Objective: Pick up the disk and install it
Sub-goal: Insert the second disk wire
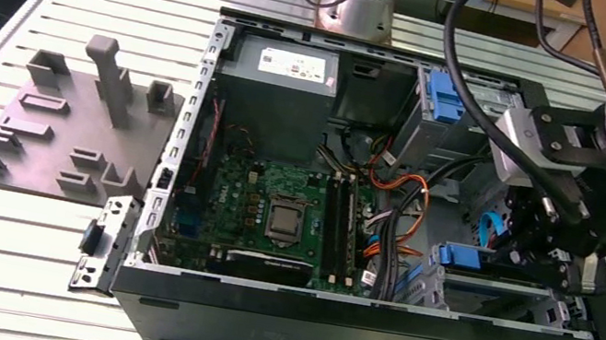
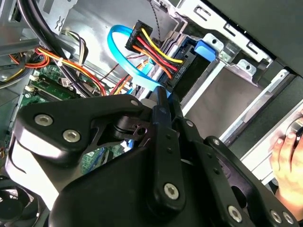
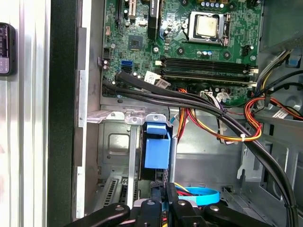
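The disk [image 3: 156, 149] stands edge-on in the metal drive bay of the open computer case [image 1: 375, 328], its blue plastic frame facing out. In the exterior view its blue frame [image 1: 465, 257] sits low in the bay, at the exterior view's right. A coloured power plug and a blue flat cable [image 2: 124, 52] run into its dark end [image 2: 189, 71]. My gripper [image 2: 162, 97] is inside the case right at that end, fingers closed on a cable plug. It also appears in the first wrist view [image 3: 166, 201] and under the arm [image 1: 543, 259].
A person's hand [image 2: 286, 161] rests at the case's edge beside the bay. Thick black cables [image 3: 199, 101] and orange-yellow wires cross between the motherboard [image 1: 270, 211] and the bay. A grey power supply box [image 1: 283, 73] sits at the back. A grey fixture plate [image 1: 73, 130] lies on the table.
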`<state>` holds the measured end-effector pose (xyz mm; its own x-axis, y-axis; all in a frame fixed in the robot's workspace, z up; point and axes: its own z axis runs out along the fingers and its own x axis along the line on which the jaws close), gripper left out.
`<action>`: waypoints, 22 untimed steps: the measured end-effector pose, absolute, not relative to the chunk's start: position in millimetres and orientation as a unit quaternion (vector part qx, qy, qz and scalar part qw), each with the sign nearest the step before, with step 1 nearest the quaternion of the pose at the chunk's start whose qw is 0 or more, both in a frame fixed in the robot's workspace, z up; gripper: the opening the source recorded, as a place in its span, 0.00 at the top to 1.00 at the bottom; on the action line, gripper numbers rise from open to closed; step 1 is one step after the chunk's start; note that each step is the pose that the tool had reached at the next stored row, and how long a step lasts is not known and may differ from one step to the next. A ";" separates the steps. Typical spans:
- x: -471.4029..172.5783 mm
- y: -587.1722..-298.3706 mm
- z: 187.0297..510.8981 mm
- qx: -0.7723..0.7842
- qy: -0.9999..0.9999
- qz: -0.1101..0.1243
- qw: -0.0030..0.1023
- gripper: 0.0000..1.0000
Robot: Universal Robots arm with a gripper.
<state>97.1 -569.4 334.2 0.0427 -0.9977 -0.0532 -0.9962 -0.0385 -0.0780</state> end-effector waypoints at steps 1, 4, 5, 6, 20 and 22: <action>97.1 -569.5 334.2 -0.721 0.692 -0.008 0.047 0.84; 97.1 -569.4 333.3 -0.721 0.692 -0.008 0.047 0.84; 97.1 -569.4 332.7 -0.721 0.692 -0.008 0.047 0.84; 97.1 -569.5 331.9 -0.721 0.692 -0.008 0.047 0.84; 97.1 -569.4 337.6 -0.720 0.692 -0.008 0.047 0.76; 97.1 -569.3 344.2 -0.720 0.692 -0.007 0.047 0.76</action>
